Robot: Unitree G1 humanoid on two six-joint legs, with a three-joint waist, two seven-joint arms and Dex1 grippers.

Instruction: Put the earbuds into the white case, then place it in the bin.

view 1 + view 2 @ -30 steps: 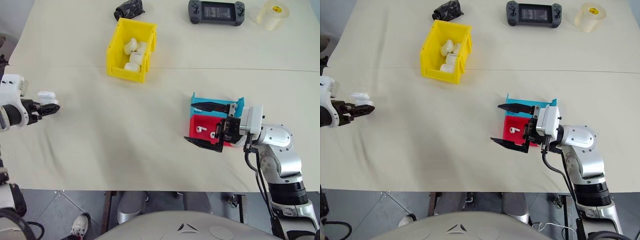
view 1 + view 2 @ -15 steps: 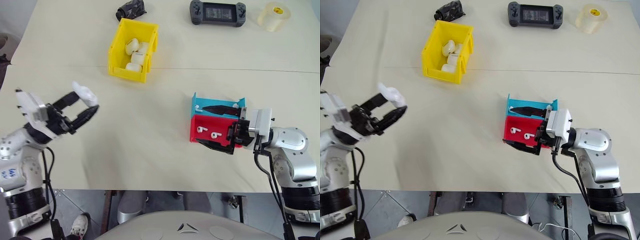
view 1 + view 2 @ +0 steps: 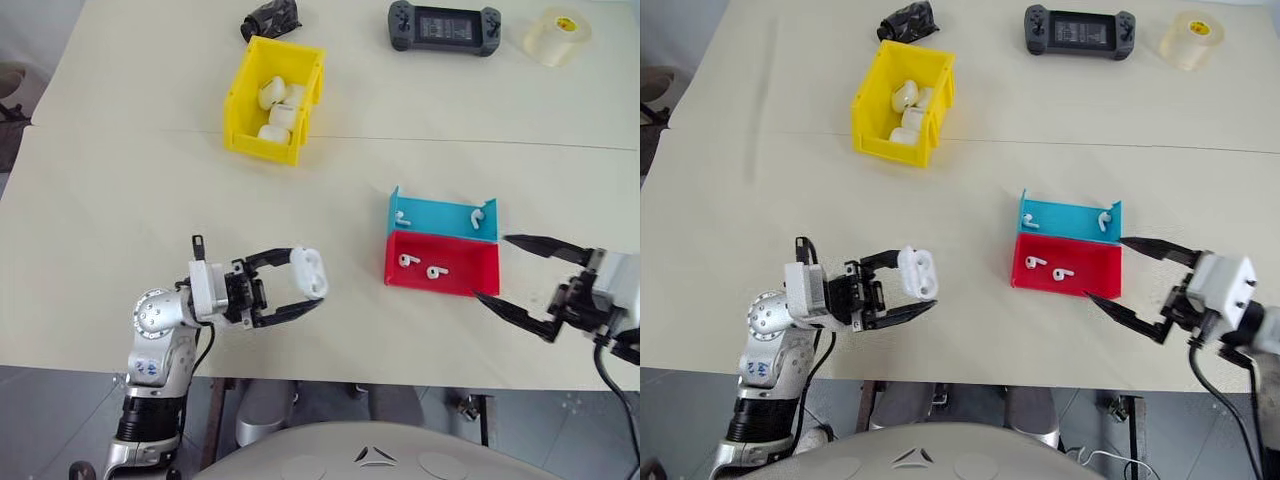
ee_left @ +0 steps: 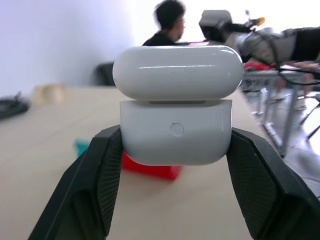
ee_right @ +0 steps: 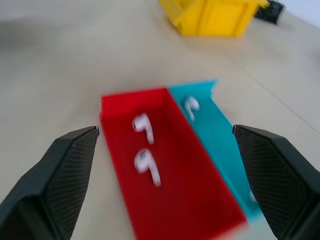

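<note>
My left gripper [image 3: 309, 278] is shut on the white case [image 3: 308, 268], held above the table near its front edge, left of centre. In the left wrist view the case [image 4: 176, 107] sits between the two black fingers [image 4: 100, 190] with its lid up. Two earbuds [image 3: 406, 260] lie in the red tray [image 3: 440, 285], and two more earbuds [image 3: 403, 216] lie in the blue tray [image 3: 440, 222] behind it. My right gripper [image 3: 491, 267] stands open just right of the red tray, holding nothing. The yellow bin [image 3: 262, 148] at the back left holds several white cases.
Along the far edge lie a black crumpled object [image 3: 270, 17], a game controller [image 3: 444, 25] and a translucent tape roll [image 3: 557, 32]. The table's front edge [image 3: 330, 372] runs just below both grippers. A person [image 4: 167, 22] sits in the background of the left wrist view.
My left arm has swung in from the far left toward the middle, carrying the case and turning to point right. My right gripper has drawn back to the right, off the trays, still open.
</note>
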